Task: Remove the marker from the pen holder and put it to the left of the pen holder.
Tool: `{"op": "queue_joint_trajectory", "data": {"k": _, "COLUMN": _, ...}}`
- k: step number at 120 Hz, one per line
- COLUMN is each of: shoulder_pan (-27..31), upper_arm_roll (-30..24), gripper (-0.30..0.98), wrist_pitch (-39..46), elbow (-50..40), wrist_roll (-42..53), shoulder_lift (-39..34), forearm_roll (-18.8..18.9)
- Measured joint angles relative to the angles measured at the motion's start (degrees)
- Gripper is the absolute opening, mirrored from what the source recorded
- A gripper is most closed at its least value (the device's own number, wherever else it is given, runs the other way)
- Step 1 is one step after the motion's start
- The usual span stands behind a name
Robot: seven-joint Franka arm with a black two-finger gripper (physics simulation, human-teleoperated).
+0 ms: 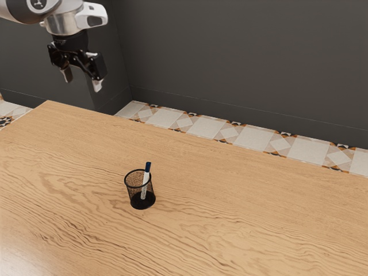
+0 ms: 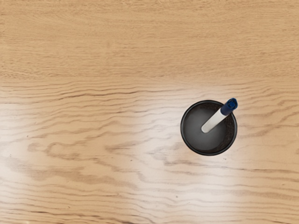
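marker waits in its cup, claw spread and empty above the table

the job is at its very first step: reaching for the marker (image 1: 146, 177). it stands in the black mesh pen holder (image 1: 133, 191), tilted, its blue cap (image 2: 229, 106) leaning out over the rim (image 2: 181, 128) and its white body running down inside. the pen holder is upright on the wooden table (image 1: 230, 224)

the claw (image 1: 83, 84) hangs high and well apart from both, up toward the exterior view's upper left, its two fingers (image 1: 98, 85) standing apart with nothing between them. nothing has been lifted out, so the whole of the task looks left to do

the next move calls for bringing the claw across and down until it is over the cap — that end is the easy one to take, as it sticks up clear of the mesh. the fingers should be turned to suit the lean, one to each side of the marker, and kept off the rim. then a gentle squeeze, and a lift that follows the tilt until the lower end is free

the pen holder looks light, so a knock or a sideways pull could tip it or drag it along. the marker is round and slim — it may roll once laid to the left, so a low, soft release seems best
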Motion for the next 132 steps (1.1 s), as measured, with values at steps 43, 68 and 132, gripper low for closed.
{"op": "queue_joint_trajectory", "data": {"k": 43, "shoulder_pan": 0.0, "upper_arm_roll": 0.3, "gripper": 0.69, "wrist_pitch": 8.3, "elbow": -14.0, "wrist_roll": -3.1, "shoulder_lift": -0.1, "forearm_roll": 1.7}}
{"op": "queue_joint_trajectory", "data": {"k": 68, "shoulder_pan": -2.1, "upper_arm_roll": -0.1, "gripper": 0.69, "wrist_pitch": 22.5, "elbow": -20.3, "wrist_roll": -6.5, "shoulder_lift": 8.1, "forearm_roll": 1.7}}
{"op": "queue_joint_trajectory", "data": {"k": 132, "shoulder_pan": -3.4, "upper_arm_roll": -1.0, "gripper": 0.69, "wrist_pitch": 39.4, "elbow": -20.6, "wrist_roll": -13.1, "shoulder_lift": 19.3, "forearm_roll": -4.1}}
